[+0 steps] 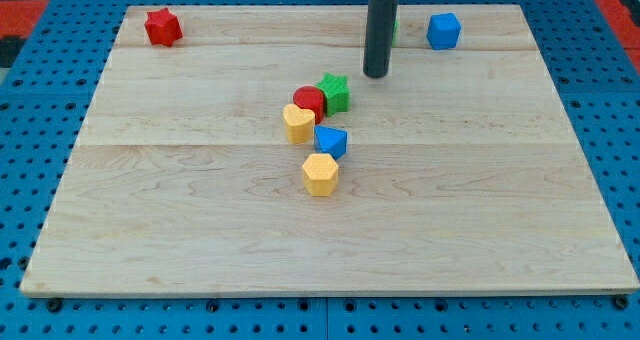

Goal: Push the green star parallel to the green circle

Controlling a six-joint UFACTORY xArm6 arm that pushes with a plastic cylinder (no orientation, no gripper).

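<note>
1. Jaws: none fitted; the arm ends in a rod, so no jaw state applies.
2. My tip (376, 75) rests just to the upper right of the green star (335, 92), apart from it, placed to push.
3. The green star touches the red cylinder (309, 102).
4. A green sliver behind the rod is probably the green circle (395, 27), mostly hidden.

Only part of the robot on show: one straight dark grey rod (377, 30), round in section, smooth, matte w/ a faint lighter sheen down its left side. Narrows slightly toward the lower end. Cut off by the view's top edge, so mount and arm aren't seen. Lower end, my tip (375, 75), is blunt and flat, slightly darker at the rim. No cables, screws or markings visible on it.
</note>
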